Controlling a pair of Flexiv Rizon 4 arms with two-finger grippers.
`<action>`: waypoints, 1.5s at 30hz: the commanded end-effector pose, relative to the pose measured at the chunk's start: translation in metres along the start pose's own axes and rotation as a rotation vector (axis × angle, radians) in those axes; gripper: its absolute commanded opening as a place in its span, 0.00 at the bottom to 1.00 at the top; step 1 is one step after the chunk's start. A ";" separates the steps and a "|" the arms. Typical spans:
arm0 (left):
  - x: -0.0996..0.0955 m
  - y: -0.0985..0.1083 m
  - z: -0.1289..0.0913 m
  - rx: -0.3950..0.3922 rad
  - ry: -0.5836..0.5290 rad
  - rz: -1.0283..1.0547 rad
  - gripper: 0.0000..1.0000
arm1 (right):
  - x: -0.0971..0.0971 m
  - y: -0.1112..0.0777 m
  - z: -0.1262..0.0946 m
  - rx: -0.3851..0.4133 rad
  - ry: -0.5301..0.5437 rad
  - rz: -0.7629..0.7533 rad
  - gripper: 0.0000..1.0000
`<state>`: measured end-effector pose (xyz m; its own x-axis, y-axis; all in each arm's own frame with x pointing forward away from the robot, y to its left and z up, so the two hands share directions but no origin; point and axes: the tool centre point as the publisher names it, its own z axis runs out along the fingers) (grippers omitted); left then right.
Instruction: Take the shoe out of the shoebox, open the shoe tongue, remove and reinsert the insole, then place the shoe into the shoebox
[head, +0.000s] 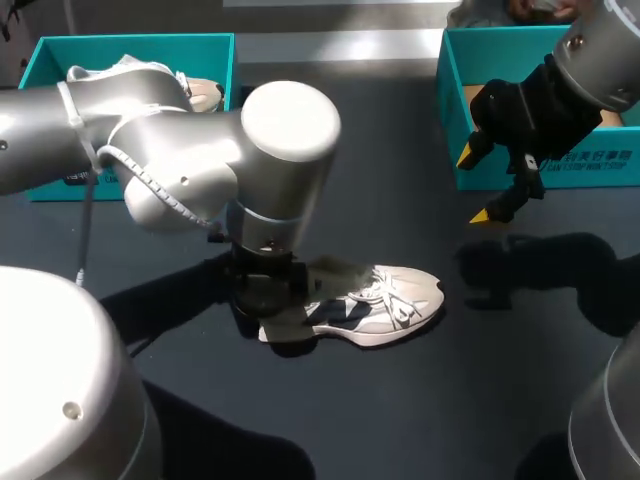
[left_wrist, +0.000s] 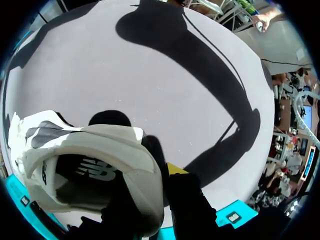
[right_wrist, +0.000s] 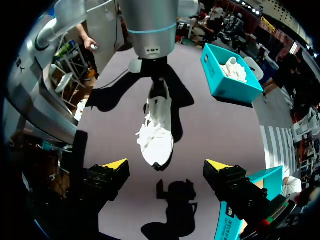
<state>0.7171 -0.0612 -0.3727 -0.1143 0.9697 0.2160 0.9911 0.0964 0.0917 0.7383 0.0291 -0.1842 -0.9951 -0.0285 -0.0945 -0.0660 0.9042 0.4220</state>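
A white shoe (head: 375, 303) with loose laces lies on its sole on the dark table, toe toward the right. My left gripper (head: 268, 298) comes straight down on its heel. In the left wrist view the gripper (left_wrist: 156, 186) is shut on the shoe's heel collar (left_wrist: 127, 150), one finger inside the opening and one yellow-tipped finger (left_wrist: 175, 169) outside. My right gripper (head: 478, 186) hangs open above the table in front of the right teal shoebox (head: 545, 168), apart from the shoe. The right wrist view has the shoe (right_wrist: 157, 135) ahead of the open right gripper (right_wrist: 166, 167).
A second teal box (head: 130, 42) at the back left holds another white shoe (head: 150, 75); it also shows in the right wrist view (right_wrist: 227, 80). My left arm (head: 180, 150) spans the table's left half. Bare table lies in front of the shoe.
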 end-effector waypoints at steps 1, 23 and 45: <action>-0.008 0.002 0.006 0.018 0.008 -0.006 0.15 | -0.001 0.001 0.001 0.003 0.002 0.001 1.00; 0.015 0.001 -0.061 0.226 -0.328 -0.145 1.00 | -0.001 0.001 0.001 0.003 0.002 0.001 1.00; 0.057 -0.009 -0.051 0.815 -0.533 -0.459 1.00 | -0.001 0.001 0.001 0.003 0.002 0.001 1.00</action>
<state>0.6962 -0.0287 -0.3054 -0.4577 0.8817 -0.1148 0.7906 0.3446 -0.5061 0.7383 0.0291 -0.1842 -0.9951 -0.0285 -0.0945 -0.0660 0.9042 0.4220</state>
